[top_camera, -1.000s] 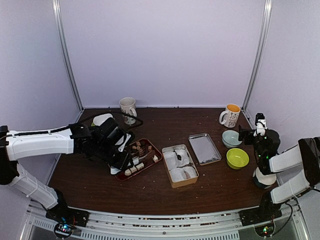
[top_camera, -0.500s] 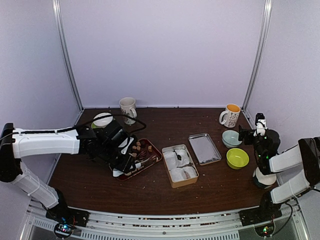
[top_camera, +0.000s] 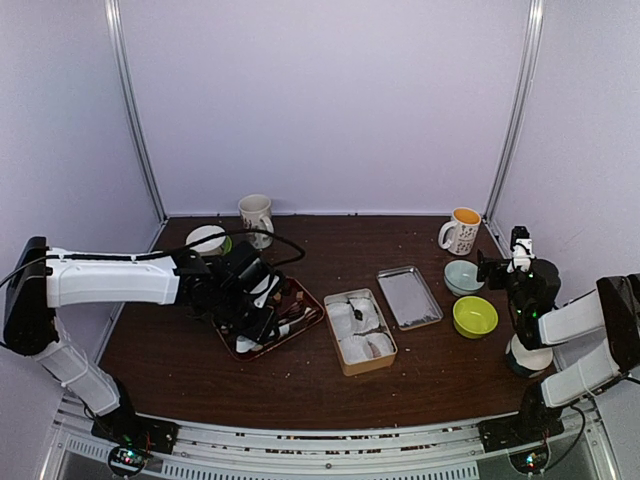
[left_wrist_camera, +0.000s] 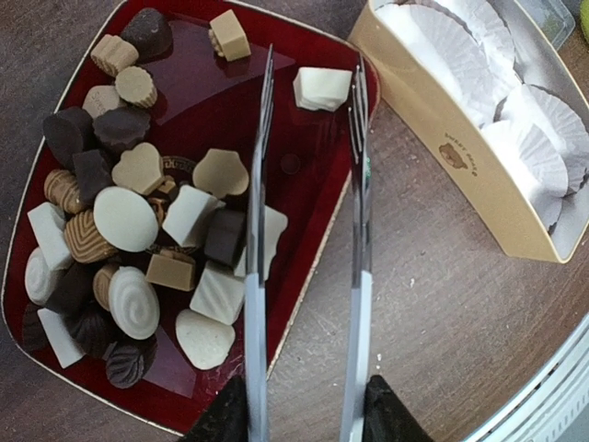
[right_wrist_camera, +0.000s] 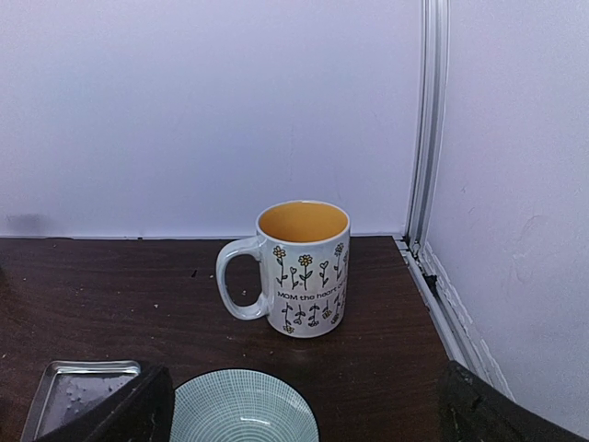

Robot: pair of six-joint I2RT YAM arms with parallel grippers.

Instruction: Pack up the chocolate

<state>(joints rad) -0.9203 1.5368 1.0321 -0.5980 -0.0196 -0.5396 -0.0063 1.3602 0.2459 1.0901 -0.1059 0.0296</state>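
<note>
One white chocolate (left_wrist_camera: 322, 87) lies between the tongs (left_wrist_camera: 256, 276) that the left claw (left_wrist_camera: 304, 419) pinches; right claw (right_wrist_camera: 308, 405) spread, empty.

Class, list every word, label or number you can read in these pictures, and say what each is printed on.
"MOM the heart": on the flowered mug; the rest curves out of sight.
Brown stamp on the side of the box: too small to read.
Print on the back-left mug: too blurred to read.
</note>
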